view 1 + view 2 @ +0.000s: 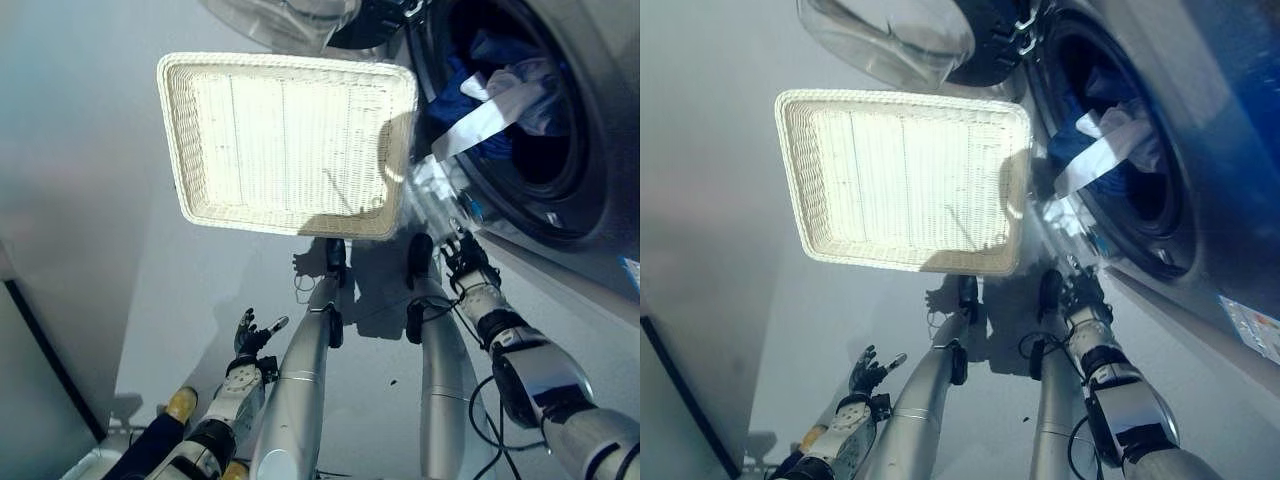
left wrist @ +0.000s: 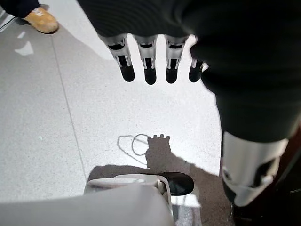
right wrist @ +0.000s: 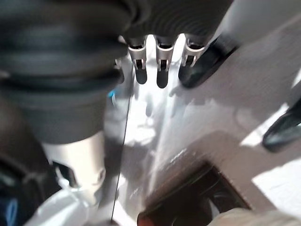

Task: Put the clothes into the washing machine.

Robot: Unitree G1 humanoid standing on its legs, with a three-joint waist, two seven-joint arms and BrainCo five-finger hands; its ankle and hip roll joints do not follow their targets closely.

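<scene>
The washing machine (image 1: pixel 590 200) is seen at the right of the head views, its round door opening facing the floor (image 1: pixel 90 200) in front of it and its glass door (image 1: pixel 890 40) swung open toward the far side. Inside the drum the clothes (image 1: pixel 500 90) are already lying — dark blue pieces with white cloth on top, and one white strip (image 1: pixel 480 125) draped out over the rim of the opening. Just beside the machine, on the pale grey floor, a white wicker basket (image 1: pixel 180 120) is set flat, with only its woven bottom to be seen inside it. The right robot hand (image 1: pixel 465 250) is held low, near the lower rim of the machine's front; in its own wrist view its fingers (image 3: pixel 161 70) are seen straight and spread, with nothing held. The left robot hand (image 1: pixel 250 335) is kept well apart from basket and machine, above bare floor; its fingers (image 2: pixel 149 70) are likewise straight and relaxed, holding nothing. A person's tan shoe (image 2: pixel 41 21) is seen on the floor by the left arm.
</scene>
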